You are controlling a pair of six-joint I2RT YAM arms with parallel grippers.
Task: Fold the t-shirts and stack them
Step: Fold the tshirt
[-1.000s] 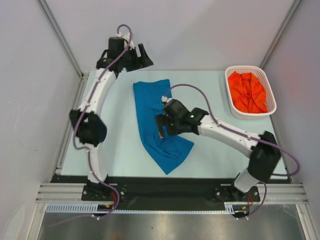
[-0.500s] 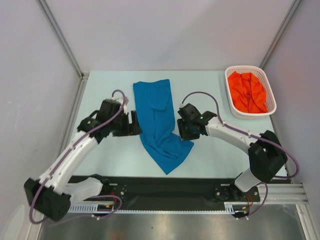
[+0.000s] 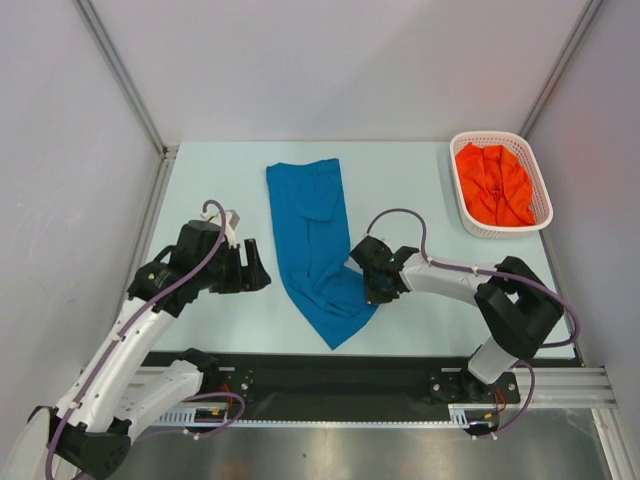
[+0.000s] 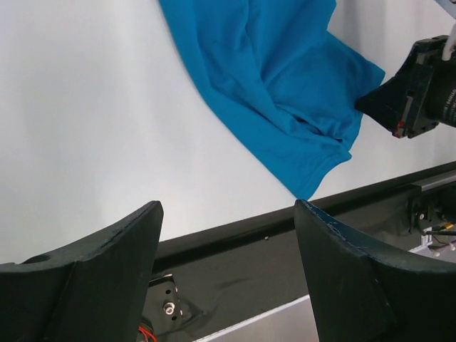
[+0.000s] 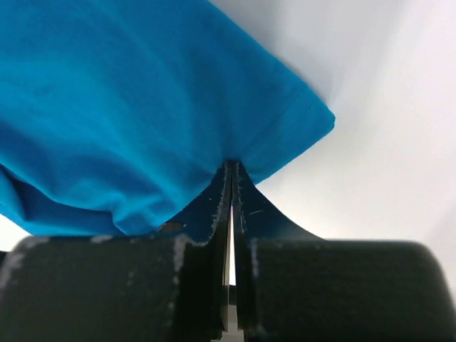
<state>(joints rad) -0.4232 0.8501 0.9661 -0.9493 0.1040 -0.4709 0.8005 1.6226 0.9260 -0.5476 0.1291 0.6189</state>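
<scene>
A blue t-shirt (image 3: pixel 315 245) lies as a long folded strip down the middle of the table, its lower end crumpled toward the front edge. My right gripper (image 3: pixel 365 277) is shut on that shirt's right edge near the lower end; in the right wrist view the fingertips pinch the blue cloth (image 5: pixel 142 107) at its hem. My left gripper (image 3: pixel 258 270) stands open just left of the shirt, nothing between its fingers (image 4: pixel 107 263); its camera sees the shirt's lower end (image 4: pixel 285 92). An orange-red t-shirt (image 3: pixel 493 184) lies bunched in the white basket (image 3: pixel 458 193) at the back right.
The basket stands at the table's far right corner beside the slanted frame post. A black rail (image 3: pixel 340 370) runs along the front edge between the two arm bases. Grey walls close in left and right.
The right gripper slid off the shirt's middle to its right edge and shut on the cloth. The left arm swung down from the back of the table to the shirt's left side.
</scene>
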